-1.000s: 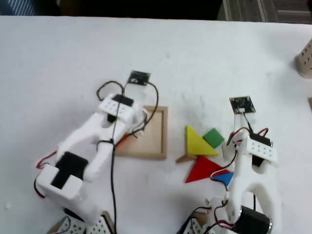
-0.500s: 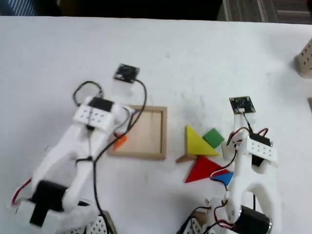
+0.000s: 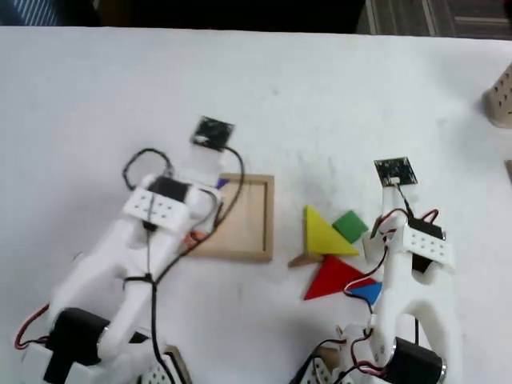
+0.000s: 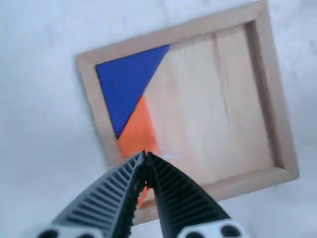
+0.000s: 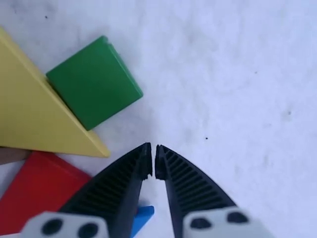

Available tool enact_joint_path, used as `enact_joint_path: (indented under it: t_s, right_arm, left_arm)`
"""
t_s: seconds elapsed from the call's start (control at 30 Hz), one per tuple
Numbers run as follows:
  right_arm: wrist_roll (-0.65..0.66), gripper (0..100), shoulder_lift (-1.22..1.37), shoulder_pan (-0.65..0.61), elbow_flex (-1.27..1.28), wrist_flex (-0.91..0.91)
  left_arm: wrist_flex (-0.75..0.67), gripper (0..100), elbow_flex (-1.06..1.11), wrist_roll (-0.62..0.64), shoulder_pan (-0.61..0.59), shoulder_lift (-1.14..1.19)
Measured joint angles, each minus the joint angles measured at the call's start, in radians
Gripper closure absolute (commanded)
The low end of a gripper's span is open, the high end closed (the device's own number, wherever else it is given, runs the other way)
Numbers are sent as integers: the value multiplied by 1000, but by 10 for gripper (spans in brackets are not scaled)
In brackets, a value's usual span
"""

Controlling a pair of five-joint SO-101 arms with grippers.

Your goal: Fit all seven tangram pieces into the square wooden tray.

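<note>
The square wooden tray (image 3: 254, 216) lies on the white surface (image 3: 320, 104). It holds a blue triangle (image 4: 126, 84) in one corner and an orange piece (image 4: 137, 136) touching it (both lie along the same side wall). The left gripper (image 4: 146, 158) hangs over the orange piece near the tray's rim, its fingers pressed together at the tips. Beside the tray, apart from it, the loose pieces cluster: a yellow triangle (image 3: 322, 234) with a green square (image 3: 350, 226) against it, a red triangle (image 3: 336, 278), a small blue piece (image 3: 368, 293) and a plain wooden piece (image 3: 302, 259). The right gripper (image 5: 152, 161) hovers over bare surface just beside the green square, fingers likewise pressed together.
</note>
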Motion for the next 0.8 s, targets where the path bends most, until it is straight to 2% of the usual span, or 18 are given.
enact_joint_path:
  t_s: [0.2, 0.4, 0.5, 0.67, 0.8]
  right_arm:
    - [0, 981, 0, 0, 0, 0]
    - [0, 981, 0, 0, 0, 0]
    - [0, 981, 0, 0, 0, 0]
    - [0, 981, 0, 0, 0, 0]
    - [0, 981, 0, 0, 0, 0]
  left_arm:
    - [-101, 976, 118, 0, 121, -2]
    - [-117, 976, 117, 48, 84, 104]
    - [-74, 976, 89, 52, 49, 130]
    - [-8, 976, 78, 58, 48, 112]
    - [0, 976, 94, 55, 44, 11]
